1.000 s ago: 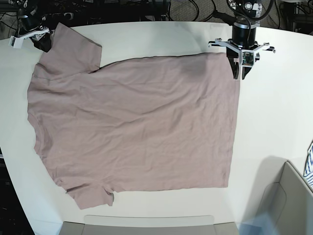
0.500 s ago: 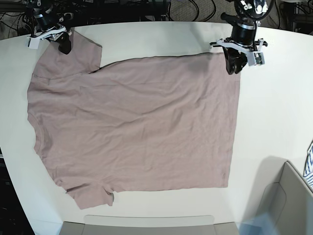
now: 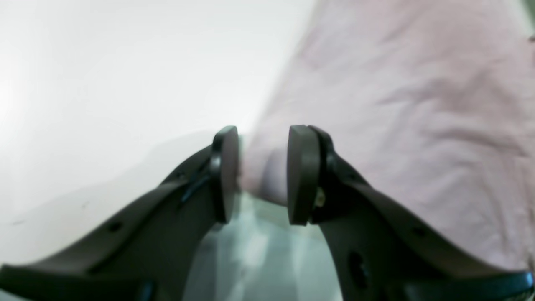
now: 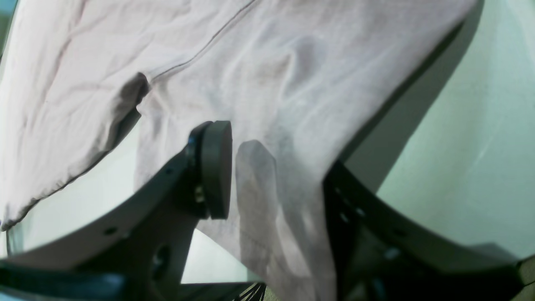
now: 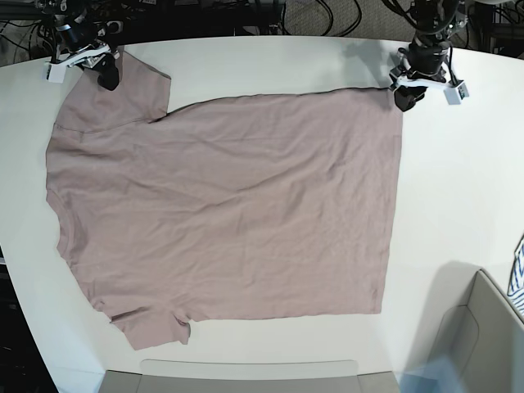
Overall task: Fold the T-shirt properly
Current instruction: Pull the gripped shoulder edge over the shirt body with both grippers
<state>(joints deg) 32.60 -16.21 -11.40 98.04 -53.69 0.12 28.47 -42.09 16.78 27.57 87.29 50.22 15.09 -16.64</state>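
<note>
The dusty-pink T-shirt [image 5: 229, 205] lies spread flat on the white table [image 5: 458, 180], collar side to the left. My left gripper [image 5: 407, 98] is at the shirt's far right hem corner. In the left wrist view the gripper [image 3: 263, 133] is open, with the corner of the T-shirt [image 3: 397, 104] lying between its pads [image 3: 301, 175]. My right gripper [image 5: 106, 79] is at the far left sleeve. In the right wrist view the gripper [image 4: 271, 159] is open, with the T-shirt's sleeve [image 4: 292, 83] draped between the jaws and hiding the right finger.
A grey bin [image 5: 483, 327] stands at the front right, with a blue-and-white striped cloth [image 5: 517, 270] at the right edge. A grey tray [image 5: 246, 377] lies along the front edge. Dark cables [image 5: 270, 16] run behind the table's far edge.
My left gripper has moved right and back to the hem corner and turned. My right gripper has moved right from beside the sleeve onto its edge. The shirt has not moved.
</note>
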